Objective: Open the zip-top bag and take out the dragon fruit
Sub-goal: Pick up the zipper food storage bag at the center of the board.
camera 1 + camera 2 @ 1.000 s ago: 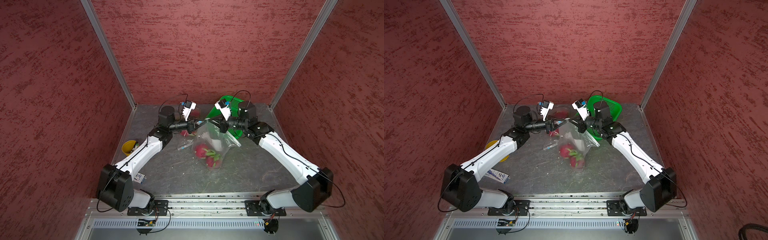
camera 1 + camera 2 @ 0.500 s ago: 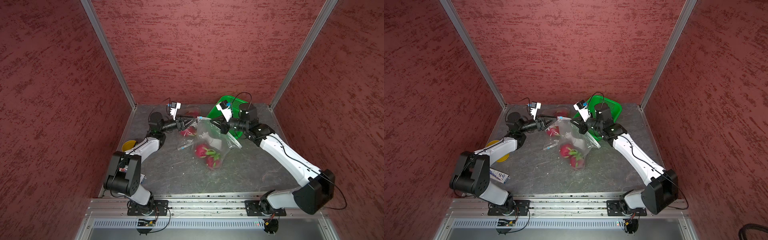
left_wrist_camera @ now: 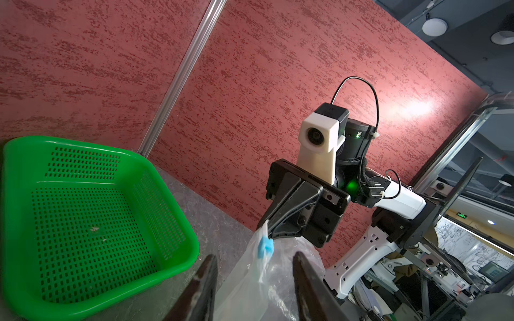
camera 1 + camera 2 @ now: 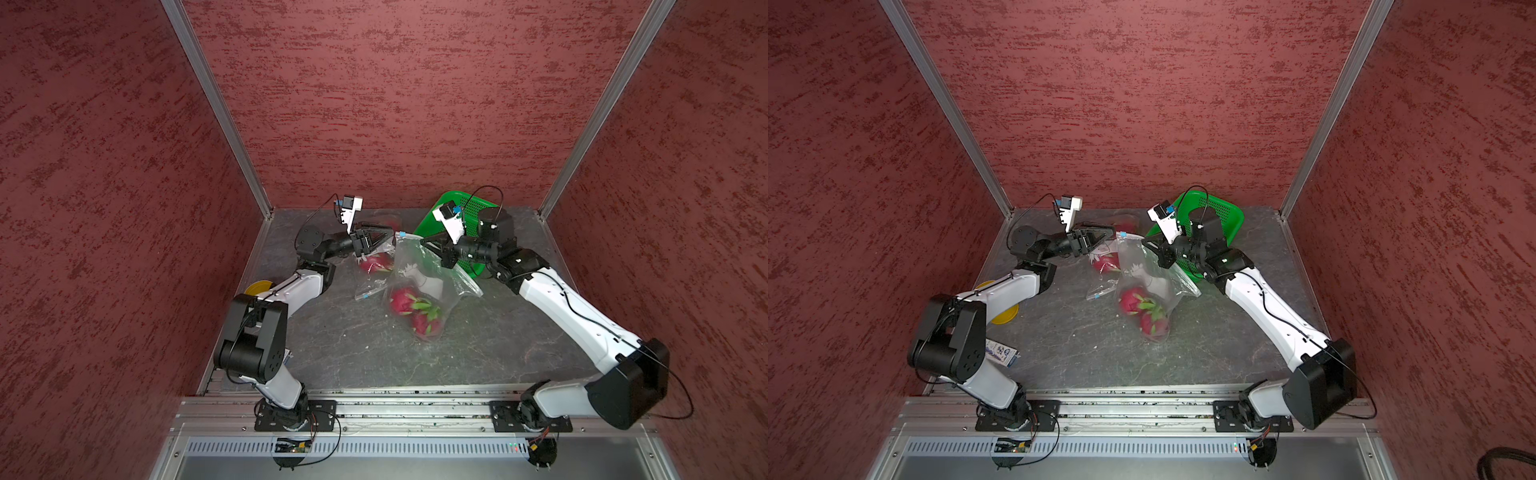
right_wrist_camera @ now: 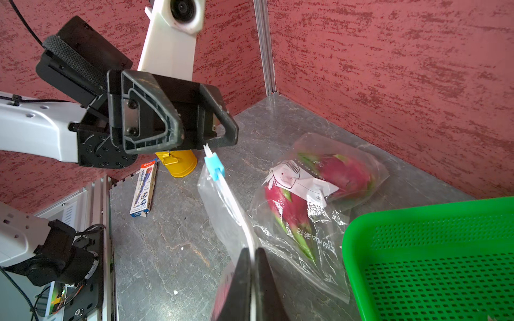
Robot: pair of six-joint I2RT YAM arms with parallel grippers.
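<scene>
A clear zip-top bag (image 4: 419, 270) hangs in mid-table with two dragon fruit (image 4: 401, 300) (image 4: 1152, 322) low inside it, in both top views. My right gripper (image 5: 253, 255) is shut on the bag's top edge (image 4: 424, 240). The blue slider (image 3: 264, 246) (image 5: 214, 166) sits at the far end of that edge. My left gripper (image 3: 254, 266) (image 4: 392, 232) is open, and the slider lies just beyond its fingertips, in line with the gap. A second clear bag (image 5: 319, 194) lies flat by the back wall, holding two more dragon fruit (image 5: 345, 172) (image 4: 1105, 262).
A green perforated basket (image 4: 482, 203) (image 3: 16, 222) stands tilted at the back right, behind my right wrist. A yellow cup (image 5: 180, 166) and a blue pencil box (image 5: 144, 189) lie by the left wall.
My left arm has folded back toward the left wall and its jaws have spread apart near the slider. The right gripper has kept its hold on the bag's edge.
</scene>
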